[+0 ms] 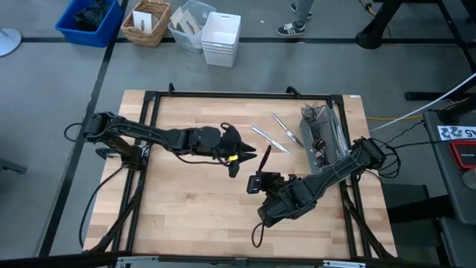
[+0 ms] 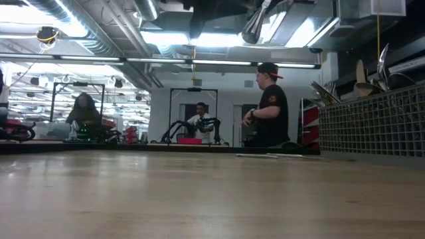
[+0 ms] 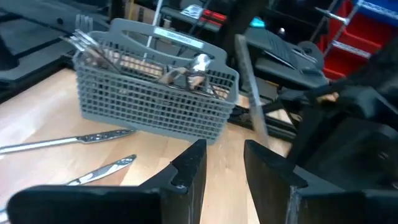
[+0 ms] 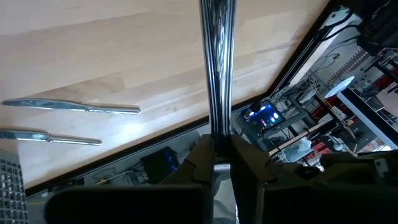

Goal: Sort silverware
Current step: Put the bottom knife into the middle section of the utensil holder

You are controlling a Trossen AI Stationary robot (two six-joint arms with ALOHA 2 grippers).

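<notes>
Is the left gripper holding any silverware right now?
No: in the left wrist view the left gripper has open fingers with only bare table between them, while the right gripper clamps a knife.

Count: two knives point(image 1: 271, 139) lie loose on my counter point(image 1: 186, 216); one caddy point(image 1: 321, 138); one utensil point(image 4: 216, 68) between my right fingers.

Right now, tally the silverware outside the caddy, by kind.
Table knives lying loose: 2
Slim silver utensil held in the right gripper, kind unclear: 1
Total outside the caddy: 3
</notes>
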